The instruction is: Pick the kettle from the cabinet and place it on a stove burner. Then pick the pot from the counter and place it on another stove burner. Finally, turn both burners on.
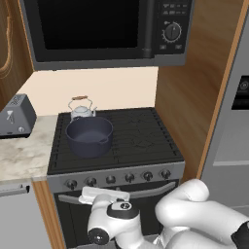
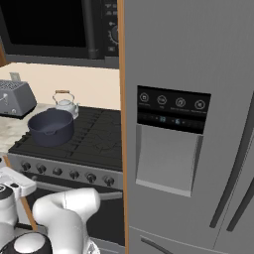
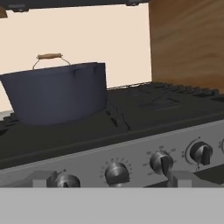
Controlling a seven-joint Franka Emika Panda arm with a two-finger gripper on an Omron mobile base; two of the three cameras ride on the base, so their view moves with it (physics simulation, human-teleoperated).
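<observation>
The dark navy pot (image 1: 89, 136) (image 2: 51, 127) (image 3: 59, 94) stands on the stove's front-left burner (image 1: 73, 151). Right behind it, on the back-left burner, stands the small silver kettle (image 1: 81, 110) (image 2: 66, 104); in the hand view the pot hides all but its wooden handle bar (image 3: 49, 56). My gripper (image 1: 104, 194) (image 3: 109, 179) hangs low in front of the range, level with the row of knobs (image 1: 111, 179) (image 3: 117, 173). It is open wide and holds nothing. Pale marble counter (image 1: 24, 155) lies left of the stove, with the wood cabinet (image 1: 7, 44) above it.
A grey toaster (image 1: 14, 116) (image 2: 15, 96) sits on the counter left of the range. A black microwave (image 1: 107, 29) hangs above the stove. A wood panel (image 1: 194, 97) and a grey fridge (image 2: 188, 124) close off the right side. Both right burners (image 1: 141, 131) are bare.
</observation>
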